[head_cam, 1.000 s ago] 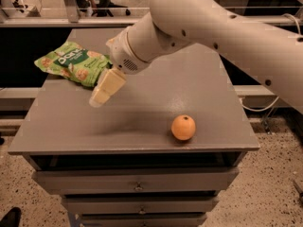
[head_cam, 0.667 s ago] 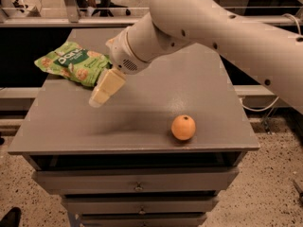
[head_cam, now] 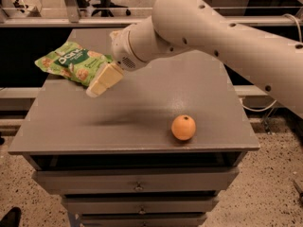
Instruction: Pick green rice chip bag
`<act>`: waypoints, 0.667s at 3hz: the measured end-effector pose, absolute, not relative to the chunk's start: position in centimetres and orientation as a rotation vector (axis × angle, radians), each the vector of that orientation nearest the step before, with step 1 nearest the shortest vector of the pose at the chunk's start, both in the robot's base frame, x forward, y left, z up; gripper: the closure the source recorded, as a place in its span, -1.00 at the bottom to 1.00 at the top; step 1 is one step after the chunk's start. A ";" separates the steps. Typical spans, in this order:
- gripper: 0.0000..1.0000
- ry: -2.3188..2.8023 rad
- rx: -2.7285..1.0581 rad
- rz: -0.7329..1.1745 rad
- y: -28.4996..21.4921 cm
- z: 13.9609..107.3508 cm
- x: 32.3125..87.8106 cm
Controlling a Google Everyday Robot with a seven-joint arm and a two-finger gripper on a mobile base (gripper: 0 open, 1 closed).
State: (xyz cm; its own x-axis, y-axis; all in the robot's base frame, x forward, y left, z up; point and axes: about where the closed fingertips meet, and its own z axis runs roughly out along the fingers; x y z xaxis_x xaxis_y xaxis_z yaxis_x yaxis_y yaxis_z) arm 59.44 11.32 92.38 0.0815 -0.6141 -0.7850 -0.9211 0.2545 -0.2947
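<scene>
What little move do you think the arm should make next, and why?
Probably a short reach farther back and down onto the green rice chip bag. The gripper hangs just by the bag's near edge, above the table, not yet around it; the orange lies well apart, toward the front.

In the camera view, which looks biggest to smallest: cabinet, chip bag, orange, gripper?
1. cabinet
2. chip bag
3. gripper
4. orange
The gripper hovers by the bag's edge.
</scene>
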 end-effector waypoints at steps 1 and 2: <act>-1.00 1.623 -1.361 0.418 11.9 92.8 62.9; -1.00 1.674 -1.299 0.412 12.5 91.1 66.0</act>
